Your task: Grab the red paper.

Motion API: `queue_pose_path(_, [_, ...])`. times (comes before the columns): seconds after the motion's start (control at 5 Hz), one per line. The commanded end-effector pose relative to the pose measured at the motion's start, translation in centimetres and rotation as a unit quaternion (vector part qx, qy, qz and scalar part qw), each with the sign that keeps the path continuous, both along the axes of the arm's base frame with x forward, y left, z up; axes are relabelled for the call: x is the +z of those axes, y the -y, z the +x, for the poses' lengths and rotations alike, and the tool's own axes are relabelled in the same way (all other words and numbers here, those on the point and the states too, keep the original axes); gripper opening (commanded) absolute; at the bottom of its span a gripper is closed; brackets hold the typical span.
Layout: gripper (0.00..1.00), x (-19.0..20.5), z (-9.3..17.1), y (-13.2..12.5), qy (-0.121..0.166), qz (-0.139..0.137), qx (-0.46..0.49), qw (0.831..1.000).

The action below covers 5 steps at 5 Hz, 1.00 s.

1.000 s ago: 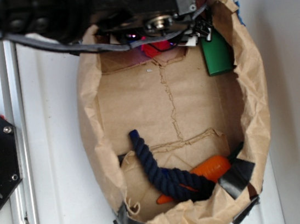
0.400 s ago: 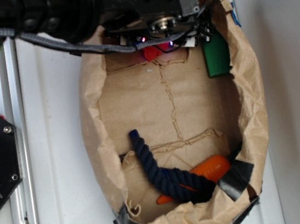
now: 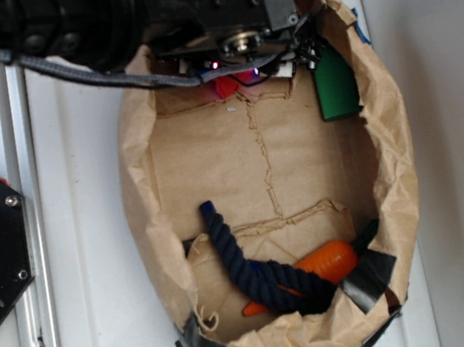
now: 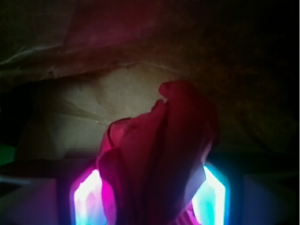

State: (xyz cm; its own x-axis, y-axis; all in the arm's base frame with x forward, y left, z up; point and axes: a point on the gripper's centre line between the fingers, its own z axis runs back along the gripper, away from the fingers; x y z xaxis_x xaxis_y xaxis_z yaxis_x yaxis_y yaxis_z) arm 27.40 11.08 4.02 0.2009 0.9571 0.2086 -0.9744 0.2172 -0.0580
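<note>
The red paper [image 4: 164, 154] is a wrinkled red wad standing between my two glowing pads, pink on the left [image 4: 89, 197] and cyan on the right [image 4: 211, 197]. It fills the gap between them, and my gripper [image 4: 150, 197] is shut on it. From the exterior view only a small red patch of the red paper [image 3: 225, 86] shows under the black gripper [image 3: 232, 72], at the far end of the brown paper bag [image 3: 256, 162]. The fingertips are hidden by the wrist there.
A green block [image 3: 336, 84] leans on the bag's right wall beside the gripper. A dark blue rope [image 3: 235, 263] and an orange carrot toy [image 3: 325, 262] lie at the near end. Black tape [image 3: 367, 280] patches the rim. A metal rail [image 3: 23, 209] runs along the left.
The gripper has shifted slightly left at the bag's far end. The visible red patch has shrunk and moved left with it.
</note>
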Motion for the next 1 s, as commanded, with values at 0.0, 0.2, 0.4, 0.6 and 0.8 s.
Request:
queue_pose_path(0.0, [0.00, 7.5, 1.8, 1.6, 0.043, -0.032, -0.133, 0.990])
queue_pose_path(0.2, [0.00, 10.2, 1.5, 4.1, 0.032, -0.053, -0.189, 0.980])
queue_pose_path(0.4, [0.00, 12.5, 0.0, 6.4, -0.011, -0.091, -0.270, 0.959])
queue_pose_path(0.6, [0.00, 14.3, -2.0, 7.2, -0.048, -0.115, -0.349, 0.929])
queue_pose_path(0.8, [0.00, 15.1, -2.5, 6.8, -0.040, -0.120, -0.386, 0.914])
